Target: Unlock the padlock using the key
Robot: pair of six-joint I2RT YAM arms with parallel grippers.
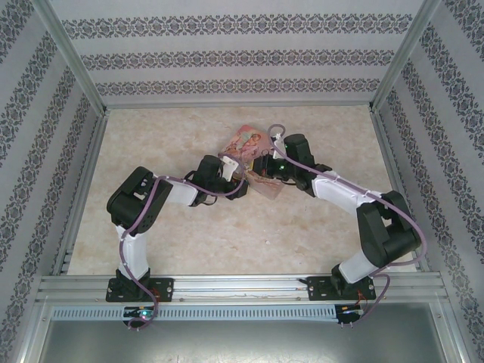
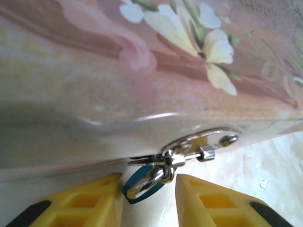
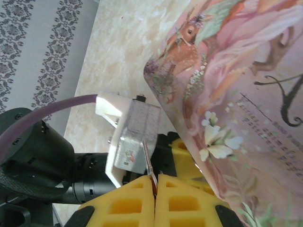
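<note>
The padlock point(image 2: 135, 178) is tiny, with a blue body and a silver shackle hooked through the silver latch point(image 2: 199, 149) on the pink illustrated tin point(image 2: 142, 71). It hangs between the yellow fingers of my left gripper point(image 2: 149, 179), which is open; neither finger touches it. My right gripper point(image 3: 155, 179) is shut on the key point(image 3: 148, 161), a thin grey metal blade sticking up from the pads beside the tin point(image 3: 246, 94). From above, the left gripper point(image 1: 231, 180) and right gripper point(image 1: 262, 168) meet at the tin point(image 1: 246, 144).
The tin stands tilted at the middle of the marbled table point(image 1: 189, 234). The left wrist's white and silver camera housing point(image 3: 132, 137) sits just beyond the key. Patterned walls point(image 1: 227, 57) enclose the table on three sides.
</note>
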